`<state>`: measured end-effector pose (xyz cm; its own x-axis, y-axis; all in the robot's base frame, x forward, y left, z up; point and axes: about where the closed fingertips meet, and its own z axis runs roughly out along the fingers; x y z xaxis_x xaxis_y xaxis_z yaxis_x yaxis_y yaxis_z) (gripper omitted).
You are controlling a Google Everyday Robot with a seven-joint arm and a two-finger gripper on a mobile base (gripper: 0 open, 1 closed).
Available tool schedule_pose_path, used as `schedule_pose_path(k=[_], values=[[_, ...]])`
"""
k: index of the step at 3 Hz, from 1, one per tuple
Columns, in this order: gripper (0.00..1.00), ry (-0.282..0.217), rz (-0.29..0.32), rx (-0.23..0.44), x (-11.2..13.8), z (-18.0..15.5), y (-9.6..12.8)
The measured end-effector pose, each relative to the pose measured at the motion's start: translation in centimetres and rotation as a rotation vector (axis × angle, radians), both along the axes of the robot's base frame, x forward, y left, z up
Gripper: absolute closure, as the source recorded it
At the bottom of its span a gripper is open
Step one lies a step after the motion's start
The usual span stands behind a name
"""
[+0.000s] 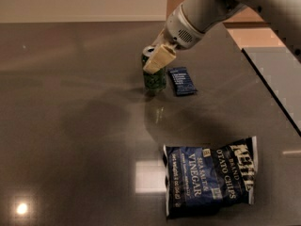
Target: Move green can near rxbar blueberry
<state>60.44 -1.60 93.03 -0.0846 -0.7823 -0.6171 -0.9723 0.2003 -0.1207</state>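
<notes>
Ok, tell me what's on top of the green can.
The gripper grips the can from above, one of its pale fingers crossing the rim. A bit of silver lid shows at left; the rest is covered.

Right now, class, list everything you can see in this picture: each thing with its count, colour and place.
green can: one, dark green with silver top, upright, just left of the bar
rxbar blueberry: one, dark blue, flat on the table, right of the can
chip bag: one, blue with white lettering, flat at front right
table: one, dark grey, glossy, fills most of the view
arm: one, white, reaching in from upper right
gripper: one, cream fingers closed on the can's upper part
</notes>
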Motion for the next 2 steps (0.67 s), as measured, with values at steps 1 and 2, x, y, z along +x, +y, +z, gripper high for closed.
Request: schedule_pose_path(k=[1, 2], values=[[1.0, 0.004, -0.034, 0.019, 0.94, -0.43, -1.46], [0.82, 0.01, -0.053, 0.049, 1.53, -0.73, -1.88]])
